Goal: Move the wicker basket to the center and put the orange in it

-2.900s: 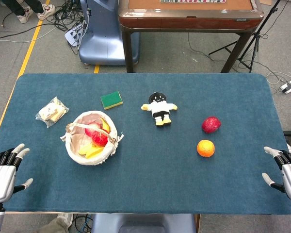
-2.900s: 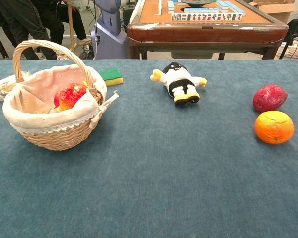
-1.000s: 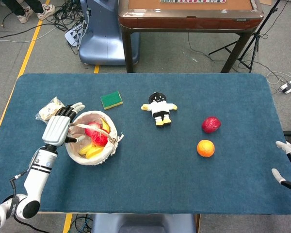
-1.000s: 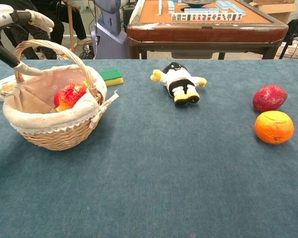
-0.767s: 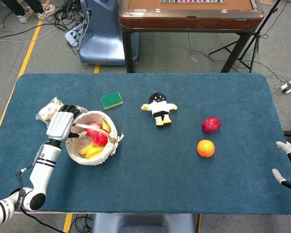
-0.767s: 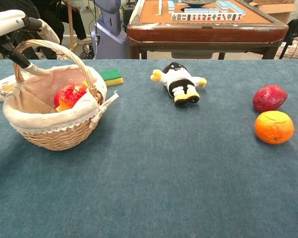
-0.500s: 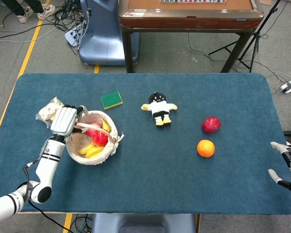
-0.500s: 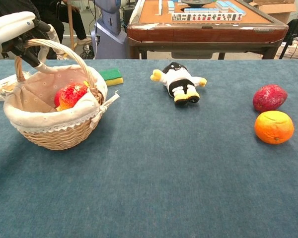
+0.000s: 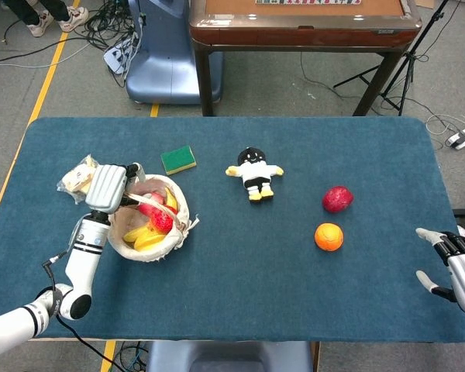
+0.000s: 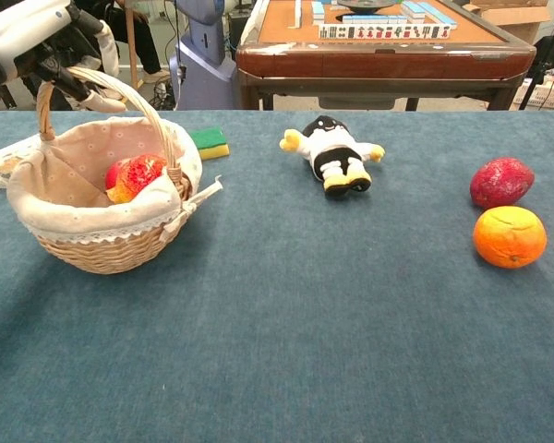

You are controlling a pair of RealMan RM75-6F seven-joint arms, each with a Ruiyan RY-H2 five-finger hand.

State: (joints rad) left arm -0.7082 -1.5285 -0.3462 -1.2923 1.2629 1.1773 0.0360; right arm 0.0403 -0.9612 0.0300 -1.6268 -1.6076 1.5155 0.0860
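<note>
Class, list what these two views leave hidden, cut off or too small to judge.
- Left hand: chest view's top-left edge crops it; its grip on the basket handle is unclear.
- Right hand: cropped by head view's right edge.
- Bagged item: too small to identify.
- Basket fruit: partly hidden by lining.

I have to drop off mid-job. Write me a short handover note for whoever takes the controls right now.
Left hand: wrapped around the handle of the wicker basket, at its top.
Right hand: open, fingers apart, holding nothing, at the table's right edge.
Basket: on the left side of the table, not yet at the center; whether it has left the cloth is unclear. It already holds some red and yellow fruit.
Orange: on the table at right, beside the red fruit, untouched.
Done: handle grasp only.
Left: carry the basket to the center, then pick up the orange and put it in.
</note>
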